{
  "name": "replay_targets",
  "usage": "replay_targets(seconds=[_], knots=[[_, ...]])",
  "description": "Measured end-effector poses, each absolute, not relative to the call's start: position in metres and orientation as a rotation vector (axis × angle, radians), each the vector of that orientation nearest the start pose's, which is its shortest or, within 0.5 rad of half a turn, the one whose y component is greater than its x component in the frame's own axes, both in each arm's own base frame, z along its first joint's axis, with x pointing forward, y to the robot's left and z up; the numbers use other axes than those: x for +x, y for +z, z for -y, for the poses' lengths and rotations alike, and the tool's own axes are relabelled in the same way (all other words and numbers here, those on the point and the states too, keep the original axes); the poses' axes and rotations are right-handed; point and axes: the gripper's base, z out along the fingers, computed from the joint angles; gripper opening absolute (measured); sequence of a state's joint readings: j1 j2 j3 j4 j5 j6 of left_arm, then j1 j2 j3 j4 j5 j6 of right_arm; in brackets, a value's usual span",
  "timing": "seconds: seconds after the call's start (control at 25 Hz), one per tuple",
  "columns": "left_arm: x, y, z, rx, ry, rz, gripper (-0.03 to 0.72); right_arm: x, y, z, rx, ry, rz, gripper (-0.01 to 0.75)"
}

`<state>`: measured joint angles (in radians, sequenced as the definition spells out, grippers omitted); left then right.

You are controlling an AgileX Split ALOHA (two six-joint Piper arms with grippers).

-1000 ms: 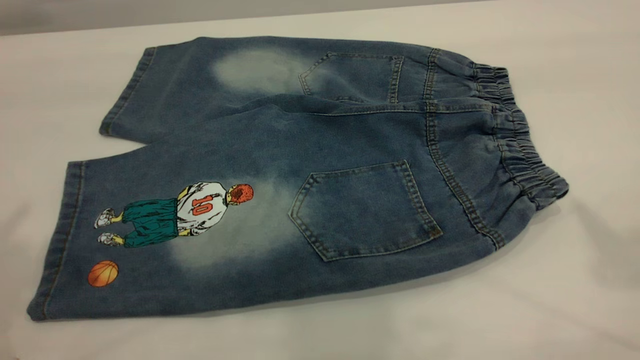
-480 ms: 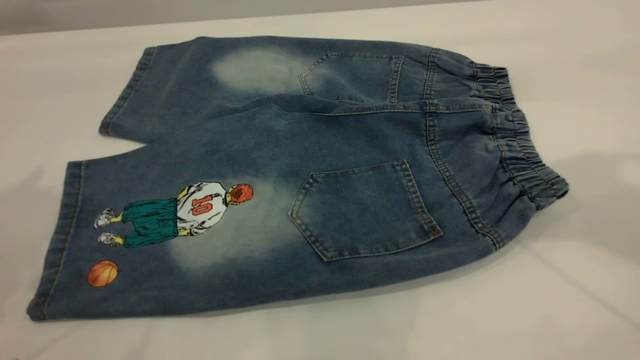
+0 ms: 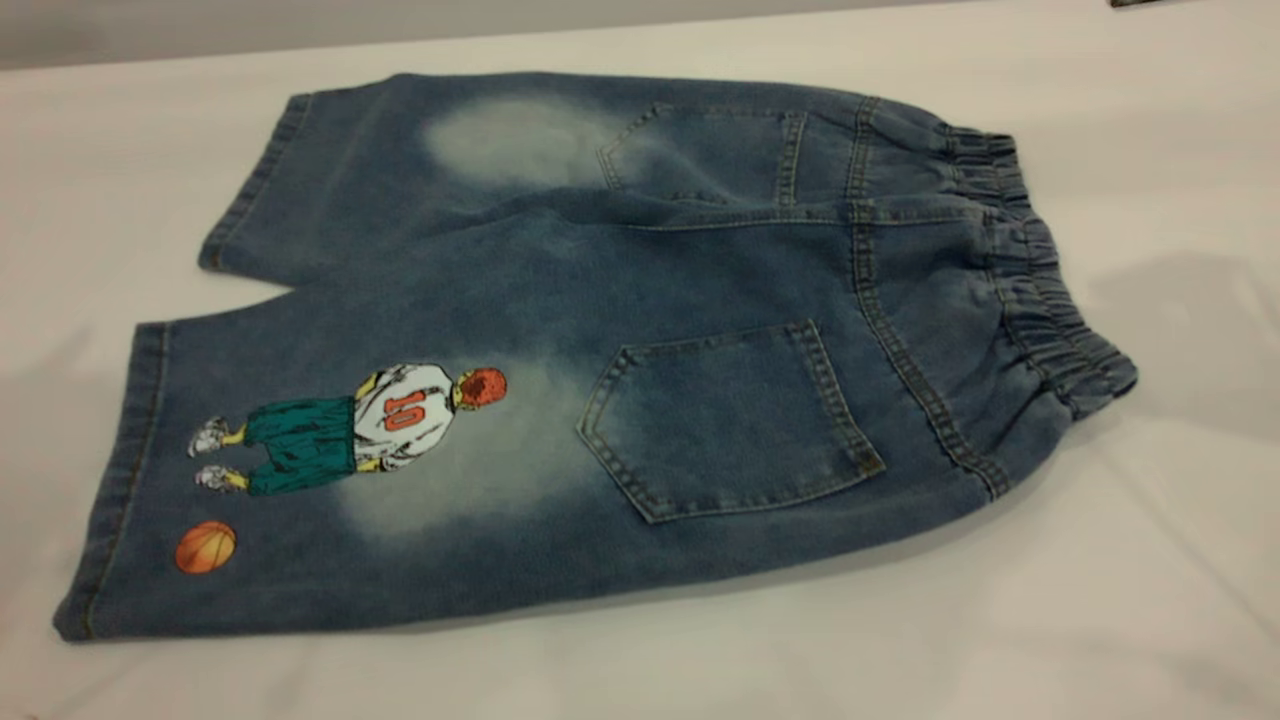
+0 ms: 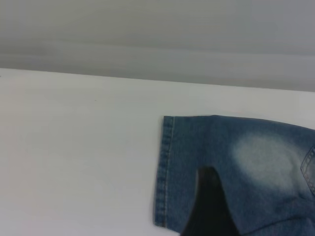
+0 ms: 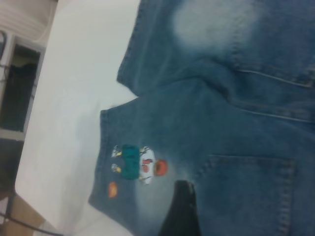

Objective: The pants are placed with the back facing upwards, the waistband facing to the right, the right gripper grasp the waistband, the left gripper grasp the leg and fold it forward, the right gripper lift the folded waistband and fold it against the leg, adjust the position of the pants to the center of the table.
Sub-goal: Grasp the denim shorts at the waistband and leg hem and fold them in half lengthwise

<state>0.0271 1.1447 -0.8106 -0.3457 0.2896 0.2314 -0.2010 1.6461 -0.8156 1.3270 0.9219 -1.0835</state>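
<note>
Exterior view shows neither hand; shorts [image 3: 600,350] lie flat, long axis sideways, waistband [image 3: 1040,290] toward the right hand's side. Whether either hand is open, I cannot tell.

Pants [image 3: 640,330] flat on table [image 3: 1150,560], waistband [image 3: 1040,290] rt, prob. unfolded.

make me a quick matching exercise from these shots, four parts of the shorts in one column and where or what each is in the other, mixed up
Column 1:
1. waistband
2. basketball print
3. player print's shirt
4. plain leg

Column 2:
A. white with a red 10
B. far side of the table
C. right end of the pants, gathered
D. orange, near the near leg's hem

Pairs: 1-C, 2-D, 3-A, 4-B
</note>
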Motion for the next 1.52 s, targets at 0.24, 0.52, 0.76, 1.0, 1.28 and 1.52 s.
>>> replay_targets(seconds=[0.24, 0.52, 0.76, 1.0, 1.28, 1.52], knots=[[0.245, 0.31, 0.003, -0.073, -0.15, -2.101, 0.462, 0.288, 0.156, 0.011, 0.184, 1.113, -2.471, 0.559], [0.245, 0.31, 0.003, -0.094, -0.174, -2.103, 0.462, 0.265, 0.122, 0.011, 0.24, 1.08, -2.509, 0.556], [0.243, 0.308, 0.004, -0.087, -0.184, -2.134, 0.462, 0.252, 0.098, 0.011, 0.287, 1.046, -2.6, 0.557], [0.243, 0.308, 0.004, -0.087, -0.184, -2.135, 0.462, 0.251, 0.074, 0.01, 0.32, 1.088, -2.638, 0.557], [0.243, 0.308, 0.004, -0.089, -0.186, -2.135, 0.462, 0.252, 0.06, 0.01, 0.329, 1.089, -2.631, 0.557], [0.243, 0.308, 0.004, -0.089, -0.186, -2.135, 0.462, 0.255, 0.05, 0.011, 0.385, 1.08, -2.606, 0.557]])
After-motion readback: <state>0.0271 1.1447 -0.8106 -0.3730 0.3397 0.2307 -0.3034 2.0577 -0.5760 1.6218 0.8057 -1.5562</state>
